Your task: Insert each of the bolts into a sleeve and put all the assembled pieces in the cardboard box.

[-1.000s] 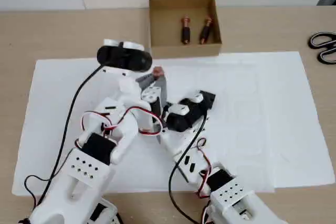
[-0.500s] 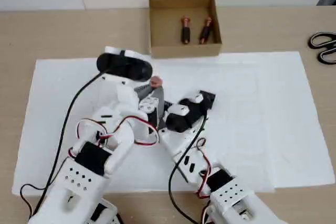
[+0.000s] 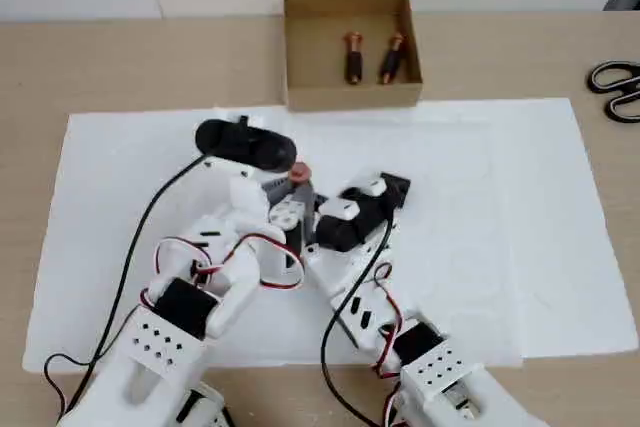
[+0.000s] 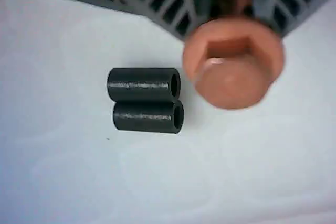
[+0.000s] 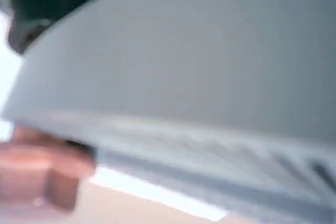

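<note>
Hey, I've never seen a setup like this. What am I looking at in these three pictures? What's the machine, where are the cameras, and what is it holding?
These are two small white robot arms, side by side at a table. One picture looks down from a fixed camera above. The other two come from a camera on each arm's wrist. A white sheet lies on the table. At the back stands a cardboard box with two assembled pieces inside, and scissors lie at the right edge. The left arm's pincer is shut on a copper-coloured bolt, close to two black sleeves that lie side by side, touching. The right arm sits close beside it; I cannot tell whether it holds anything.
</note>
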You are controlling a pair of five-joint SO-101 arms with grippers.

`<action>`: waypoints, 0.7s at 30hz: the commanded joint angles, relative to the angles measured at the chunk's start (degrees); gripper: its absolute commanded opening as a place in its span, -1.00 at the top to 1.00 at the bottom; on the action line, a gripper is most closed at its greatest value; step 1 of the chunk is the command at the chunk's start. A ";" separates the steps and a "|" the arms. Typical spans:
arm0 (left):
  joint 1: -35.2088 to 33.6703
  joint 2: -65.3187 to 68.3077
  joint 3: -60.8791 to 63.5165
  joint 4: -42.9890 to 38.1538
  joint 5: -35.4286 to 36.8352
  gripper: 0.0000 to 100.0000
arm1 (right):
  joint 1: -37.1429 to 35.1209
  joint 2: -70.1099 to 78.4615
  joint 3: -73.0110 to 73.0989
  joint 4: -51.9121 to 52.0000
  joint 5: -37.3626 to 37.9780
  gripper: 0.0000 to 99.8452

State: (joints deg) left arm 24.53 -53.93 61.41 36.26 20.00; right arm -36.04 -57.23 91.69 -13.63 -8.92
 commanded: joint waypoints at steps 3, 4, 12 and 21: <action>-0.09 -1.32 1.19 -1.41 -0.62 0.99 | 0.13 -1.27 -0.53 -0.22 -0.53 0.99; -0.09 -1.32 1.54 -1.41 -0.97 0.99 | 0.13 -1.27 -0.44 -0.22 -0.53 0.99; -0.09 -1.32 2.51 -1.41 -2.20 0.99 | 0.13 -1.27 -0.44 -0.22 -0.53 0.99; 0.00 -1.85 2.77 1.32 -1.93 0.57 | 0.13 -1.27 -0.35 -0.22 -0.53 0.99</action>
State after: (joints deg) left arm 24.09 -54.81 64.04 36.53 18.42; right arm -35.78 -57.14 91.96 -13.63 -9.01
